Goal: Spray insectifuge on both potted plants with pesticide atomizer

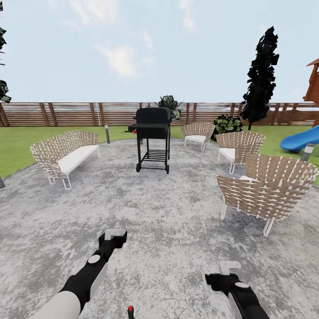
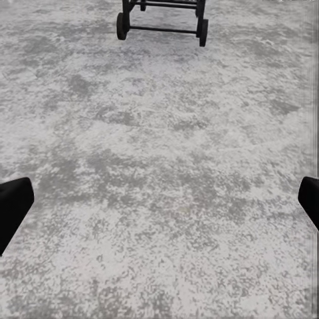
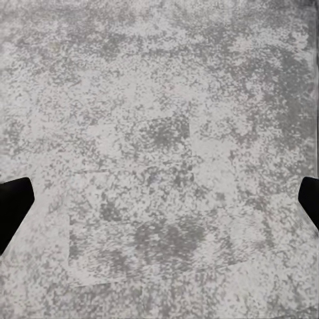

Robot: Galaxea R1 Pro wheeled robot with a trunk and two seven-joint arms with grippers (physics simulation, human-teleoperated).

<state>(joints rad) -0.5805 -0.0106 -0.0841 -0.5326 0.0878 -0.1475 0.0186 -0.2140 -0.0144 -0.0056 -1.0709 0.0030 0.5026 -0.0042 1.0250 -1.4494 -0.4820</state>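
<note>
I see both arms low over grey paving (image 1: 168,221). Left gripper (image 1: 114,234) fingers apart, empty; right gripper (image 1: 229,267) same. Black bottle (image 1: 130,311) with red dot at my base. Grill (image 1: 153,137) ahead, among chairs.

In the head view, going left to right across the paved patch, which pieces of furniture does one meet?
Wicker sofa → black grill → far wicker chair → middle wicker chair → nearest wicker chair. Beyond them, at the right edge, a blue slide.
</note>
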